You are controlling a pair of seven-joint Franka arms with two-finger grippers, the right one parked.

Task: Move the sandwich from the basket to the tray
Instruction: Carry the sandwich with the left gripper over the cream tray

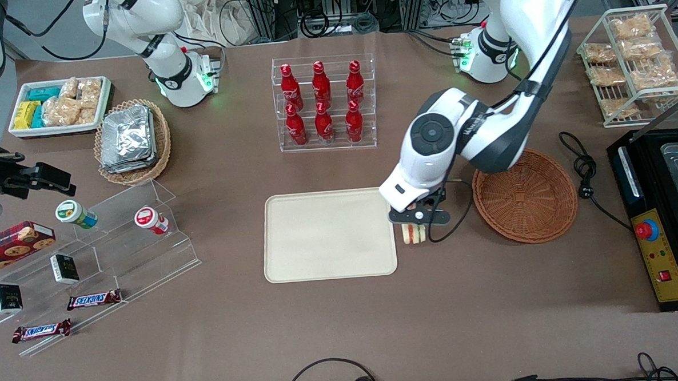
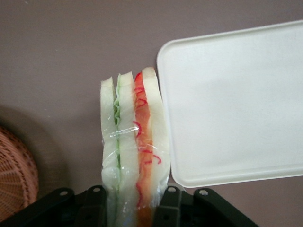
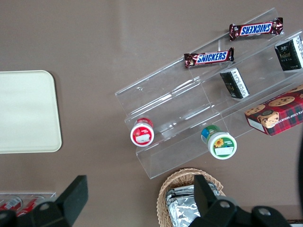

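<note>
I see the gripper (image 1: 415,226) jaws pinching the film-wrapped layered sandwich (image 2: 135,142) above bare table, between the smooth cream tray's (image 1: 296,261) edge and the woven basket (image 1: 525,196).

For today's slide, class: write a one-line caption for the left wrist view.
Gripper shut on the wrapped sandwich, held above the brown table beside the tray, basket nearby.
</note>
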